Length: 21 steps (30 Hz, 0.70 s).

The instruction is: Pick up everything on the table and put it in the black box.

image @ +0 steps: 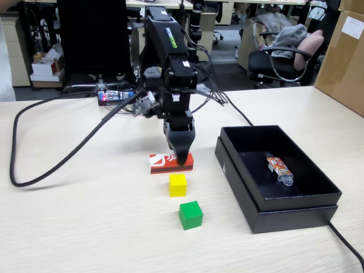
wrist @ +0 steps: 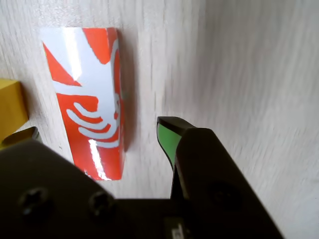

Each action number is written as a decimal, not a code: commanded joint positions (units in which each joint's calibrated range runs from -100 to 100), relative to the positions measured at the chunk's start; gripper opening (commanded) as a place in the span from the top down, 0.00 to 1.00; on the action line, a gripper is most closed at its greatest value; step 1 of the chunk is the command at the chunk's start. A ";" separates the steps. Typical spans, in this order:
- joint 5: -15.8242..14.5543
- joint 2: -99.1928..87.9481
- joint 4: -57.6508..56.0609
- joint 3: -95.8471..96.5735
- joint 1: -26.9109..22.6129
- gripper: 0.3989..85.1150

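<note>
We have our gripper (image: 183,159) lowered over the red box (image: 170,162), its jaws spread apart: in the wrist view one green-padded fingertip (wrist: 167,138) stands beside the box's long edge and the other sits low by the yellow cube (wrist: 11,109), so the box lies between them, not yet clamped. Just in front on the counter (image: 85,227) sit the yellow cube and, near it, the green cube (image: 190,215). The black box (image: 250,199) stands to the right in the fixed view, holding only a patterned packet (image: 278,168). We judge all three items remain to be moved
</note>
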<state>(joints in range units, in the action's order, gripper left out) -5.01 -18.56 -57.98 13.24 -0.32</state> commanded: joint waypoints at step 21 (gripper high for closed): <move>0.98 14.25 -0.73 -8.26 1.22 0.85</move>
<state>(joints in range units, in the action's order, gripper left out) -4.71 -5.38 -58.80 5.48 0.61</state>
